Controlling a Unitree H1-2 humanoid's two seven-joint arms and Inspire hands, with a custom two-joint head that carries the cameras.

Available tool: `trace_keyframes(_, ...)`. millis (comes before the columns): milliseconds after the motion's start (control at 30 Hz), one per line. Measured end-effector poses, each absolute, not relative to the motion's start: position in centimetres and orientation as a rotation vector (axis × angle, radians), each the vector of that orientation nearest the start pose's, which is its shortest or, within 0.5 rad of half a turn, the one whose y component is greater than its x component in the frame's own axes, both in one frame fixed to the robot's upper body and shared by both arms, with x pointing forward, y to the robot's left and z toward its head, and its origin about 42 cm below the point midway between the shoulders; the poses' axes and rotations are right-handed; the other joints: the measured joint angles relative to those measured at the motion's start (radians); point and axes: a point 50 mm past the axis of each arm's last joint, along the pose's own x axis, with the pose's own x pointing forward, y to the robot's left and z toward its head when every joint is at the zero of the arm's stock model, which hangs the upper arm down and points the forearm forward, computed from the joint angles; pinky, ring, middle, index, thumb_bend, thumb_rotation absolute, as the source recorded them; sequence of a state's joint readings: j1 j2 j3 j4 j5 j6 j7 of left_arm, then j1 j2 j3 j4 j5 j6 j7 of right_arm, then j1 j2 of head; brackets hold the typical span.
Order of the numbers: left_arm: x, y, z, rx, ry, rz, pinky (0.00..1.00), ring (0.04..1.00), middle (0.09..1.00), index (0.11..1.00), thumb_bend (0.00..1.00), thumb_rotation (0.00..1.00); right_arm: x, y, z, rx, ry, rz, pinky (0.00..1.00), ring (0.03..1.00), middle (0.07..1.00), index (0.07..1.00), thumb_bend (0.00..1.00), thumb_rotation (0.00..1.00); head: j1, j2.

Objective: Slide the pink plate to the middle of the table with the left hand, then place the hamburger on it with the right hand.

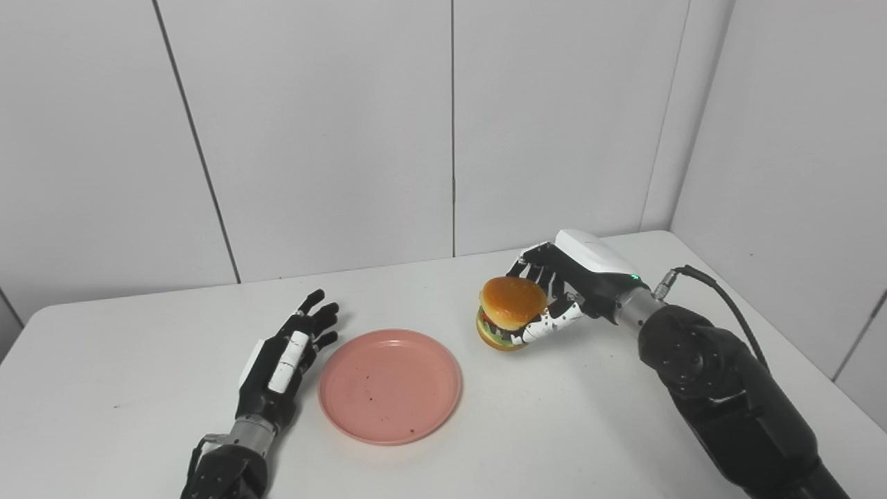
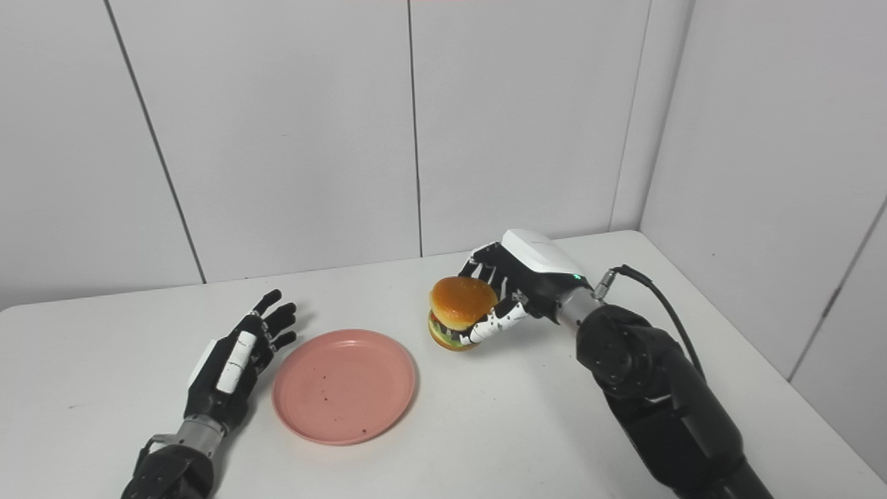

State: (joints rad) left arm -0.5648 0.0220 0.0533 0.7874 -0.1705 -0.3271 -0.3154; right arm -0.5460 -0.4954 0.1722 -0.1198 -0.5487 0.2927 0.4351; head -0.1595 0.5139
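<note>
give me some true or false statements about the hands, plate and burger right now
1. The right hand is closed around the hamburger. True.
2. The hamburger lies on the pink plate. False: it is to the right of the plate, off it.
3. The left hand grips the plate's rim. False: it is open beside the plate.
4. No food sits on the plate. True.
5. The plate is upside down. False: it faces up on the table.

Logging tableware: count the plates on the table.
1. The pink plate lies empty at the table's middle, between the open left hand and the hamburger. None seems hidden.
</note>
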Motion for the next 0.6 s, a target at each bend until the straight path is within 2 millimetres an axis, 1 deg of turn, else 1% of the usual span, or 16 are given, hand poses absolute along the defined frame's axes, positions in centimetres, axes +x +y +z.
trace_keyframes(33,44.4,17.1,10.5,-0.121,-0.102,-0.35,0.86,0.904,0.864,0.892,0.91,0.78,41.4,-26.6,29.7,-1.084,-0.183,0.27,0.44,0.489,0.531,0.488,0.51,0.17,0.014,0.003)
trace_keyframes(167,44.3,16.6,10.5,-0.11,-0.101,-0.346,0.86,0.902,0.863,0.89,0.9,0.78,42.1,-25.5,28.2,-1.056,-0.154,0.3,0.44,0.495,0.538,0.488,0.51,0.17,0.031,0.005)
trace_keyframes(233,44.3,16.5,10.5,-0.107,-0.1,-0.346,0.86,0.903,0.86,0.889,0.9,0.78,42.2,-24.6,27.6,-1.044,-0.153,0.323,0.41,0.464,0.52,0.487,0.51,0.17,0.046,0.006)
trace_keyframes(267,44.3,16.4,10.5,-0.108,-0.1,-0.345,0.87,0.903,0.859,0.889,0.89,0.78,42.2,-24.1,27.4,-1.04,-0.156,0.337,0.4,0.458,0.516,0.487,0.51,0.17,0.046,0.006)
trace_keyframes(333,44.3,16.3,10.5,-0.109,-0.1,-0.345,0.88,0.902,0.858,0.892,0.87,0.78,42.4,-23.1,27.1,-1.041,-0.171,0.367,0.4,0.447,0.501,0.487,0.51,0.17,0.073,0.009)
trace_keyframes(400,44.2,16.0,10.6,-0.111,-0.104,-0.347,0.88,0.903,0.859,0.892,0.87,0.78,42.8,-22.3,27.1,-1.047,-0.184,0.386,0.39,0.439,0.492,0.487,0.51,0.17,0.087,0.009)
trace_keyframes(500,44.1,15.6,10.6,-0.116,-0.108,-0.348,0.88,0.903,0.858,0.89,0.85,0.78,43.2,-21.1,27.4,-1.049,-0.215,0.402,0.41,0.468,0.512,0.487,0.51,0.17,0.1,0.009)
trace_keyframes(600,44.0,15.2,10.9,-0.12,-0.118,-0.355,0.88,0.901,0.852,0.885,0.85,0.78,43.7,-20.2,27.2,-1.051,-0.219,0.41,0.42,0.48,0.535,0.487,0.51,0.17,0.107,0.009)
